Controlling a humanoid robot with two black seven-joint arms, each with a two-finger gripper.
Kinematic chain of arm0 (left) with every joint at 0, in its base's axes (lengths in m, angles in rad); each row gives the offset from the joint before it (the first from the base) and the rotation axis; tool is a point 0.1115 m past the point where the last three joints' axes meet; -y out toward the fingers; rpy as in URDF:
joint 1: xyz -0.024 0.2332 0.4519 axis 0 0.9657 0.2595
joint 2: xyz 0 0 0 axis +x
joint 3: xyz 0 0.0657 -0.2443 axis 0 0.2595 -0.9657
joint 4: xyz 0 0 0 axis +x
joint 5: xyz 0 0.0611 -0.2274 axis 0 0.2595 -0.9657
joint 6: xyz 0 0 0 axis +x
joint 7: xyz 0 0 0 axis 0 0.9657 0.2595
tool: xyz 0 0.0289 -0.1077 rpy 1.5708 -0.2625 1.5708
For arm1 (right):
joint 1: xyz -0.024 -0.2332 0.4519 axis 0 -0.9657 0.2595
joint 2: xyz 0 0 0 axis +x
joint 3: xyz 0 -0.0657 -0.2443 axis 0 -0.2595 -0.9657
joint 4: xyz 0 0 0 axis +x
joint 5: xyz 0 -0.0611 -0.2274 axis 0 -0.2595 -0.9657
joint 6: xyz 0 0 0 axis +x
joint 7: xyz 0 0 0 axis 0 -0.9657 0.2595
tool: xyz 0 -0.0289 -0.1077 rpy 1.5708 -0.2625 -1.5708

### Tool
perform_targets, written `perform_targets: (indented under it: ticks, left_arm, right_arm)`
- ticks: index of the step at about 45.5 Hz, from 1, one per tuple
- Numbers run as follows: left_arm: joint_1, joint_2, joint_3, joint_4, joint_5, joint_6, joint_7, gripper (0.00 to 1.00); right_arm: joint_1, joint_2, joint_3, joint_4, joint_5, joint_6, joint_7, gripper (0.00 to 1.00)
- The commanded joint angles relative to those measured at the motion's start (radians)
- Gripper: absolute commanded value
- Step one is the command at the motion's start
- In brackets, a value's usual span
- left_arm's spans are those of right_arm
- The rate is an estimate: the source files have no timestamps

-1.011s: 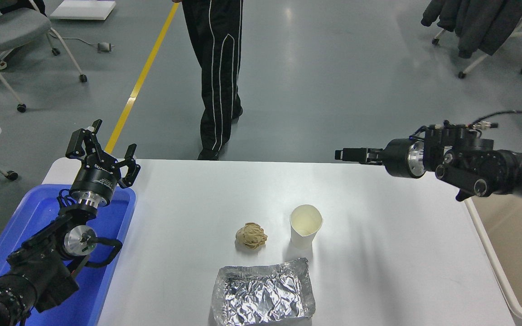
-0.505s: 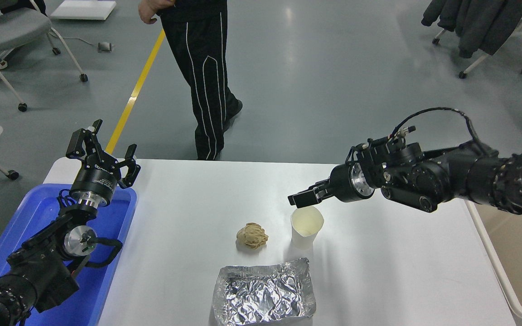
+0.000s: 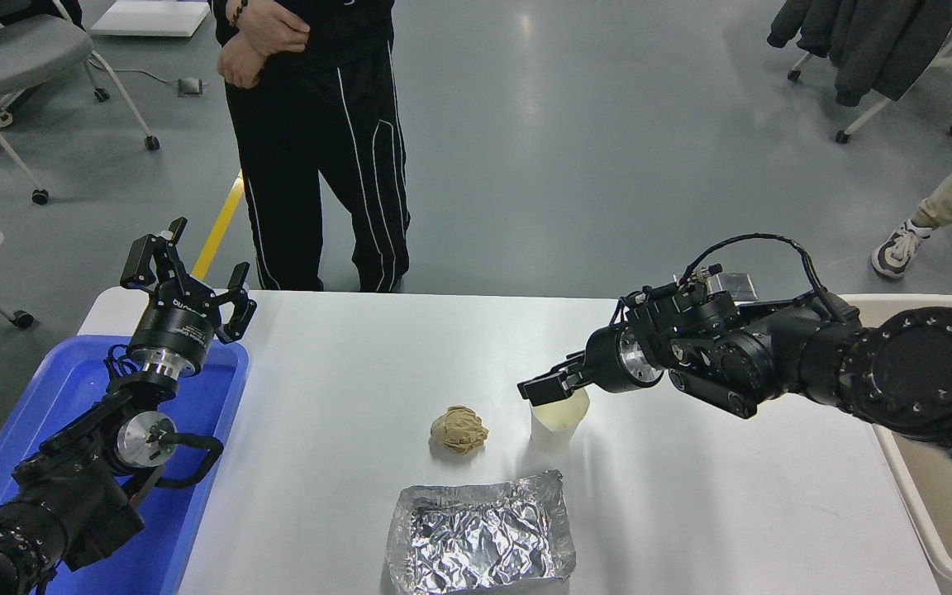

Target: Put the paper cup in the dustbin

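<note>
The white paper cup point(image 3: 555, 426) stands upright on the white table point(image 3: 344, 364), right of centre. My right gripper point(image 3: 544, 387) reaches in from the right and sits at the cup's rim, its tips over the left side of the mouth; it looks open and holds nothing. The beige dustbin point(image 3: 914, 504) stands off the table's right edge, partly hidden by my right arm. My left gripper point(image 3: 187, 277) is open, parked above the blue tray at the lower left.
A crumpled tan paper ball point(image 3: 459, 430) lies just left of the cup. A foil tray point(image 3: 480, 537) lies in front of both. A blue plastic tray point(image 3: 71, 397) is at the left. A person point(image 3: 311, 140) stands at the far side.
My right gripper swung in from the far right, down and left to the cup's rim. The person walked left along the far side. The cup has not moved.
</note>
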Motion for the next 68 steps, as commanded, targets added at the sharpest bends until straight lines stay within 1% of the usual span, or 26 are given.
perform_targets:
  ticks: [1,12,25,39,42,44,50,51,53,56,57,60,61,68]
  left_arm:
    - [0.000,0.000,0.000,0.001,0.000,0.000,0.000,1.00]
    - [0.000,0.000,0.000,0.000,0.000,0.000,0.000,1.00]
    - [0.000,0.000,0.000,0.000,0.000,0.000,0.000,1.00]
    - [0.000,0.000,0.000,0.001,0.000,0.000,0.000,1.00]
    - [0.000,0.000,0.000,0.000,0.000,0.000,0.000,1.00]
    - [0.000,0.000,0.000,0.000,0.000,0.000,0.000,1.00]
    - [0.000,0.000,0.000,0.001,0.000,0.000,0.000,1.00]
    - [0.000,0.000,0.000,0.000,0.000,0.000,0.000,1.00]
    - [0.000,0.000,0.000,0.000,0.000,0.000,0.000,1.00]
    - [0.000,0.000,0.001,0.000,0.000,0.000,0.000,1.00]
    - [0.000,0.000,0.001,0.000,0.000,0.000,0.000,1.00]
    - [0.000,0.000,0.000,0.000,0.000,0.000,0.000,1.00]
    - [0.000,0.000,0.001,0.000,0.000,0.000,0.000,1.00]
    - [0.000,0.000,0.001,0.000,0.000,0.000,0.000,1.00]
  right_arm:
    - [-0.009,0.004,-0.001,-0.009,0.003,0.001,0.000,1.00]
    - [-0.003,-0.010,-0.001,-0.006,0.005,0.001,0.002,1.00]
    - [-0.005,-0.057,-0.001,0.005,0.003,0.002,0.003,1.00]
    - [-0.097,-0.069,0.007,-0.007,0.000,-0.012,0.003,1.00]
    - [-0.112,-0.071,0.014,-0.013,0.003,-0.021,0.003,0.99]
    - [-0.120,-0.071,0.016,-0.015,0.011,-0.035,0.003,0.96]
    - [-0.140,-0.071,0.014,-0.019,0.014,-0.107,0.005,0.79]
    - [-0.140,-0.071,0.014,-0.019,0.012,-0.113,0.005,0.74]
    - [-0.135,-0.071,0.007,-0.019,0.012,-0.113,0.005,0.57]
    - [-0.131,-0.076,-0.001,-0.021,-0.002,-0.111,0.005,0.25]
    - [-0.131,-0.080,-0.003,-0.019,-0.002,-0.110,0.005,0.18]
    - [-0.128,-0.092,-0.004,-0.019,-0.002,-0.110,0.005,0.06]
    - [-0.128,-0.092,-0.004,-0.019,-0.002,-0.110,0.005,0.00]
    - [-0.128,-0.096,-0.018,-0.019,-0.002,-0.096,0.006,0.00]
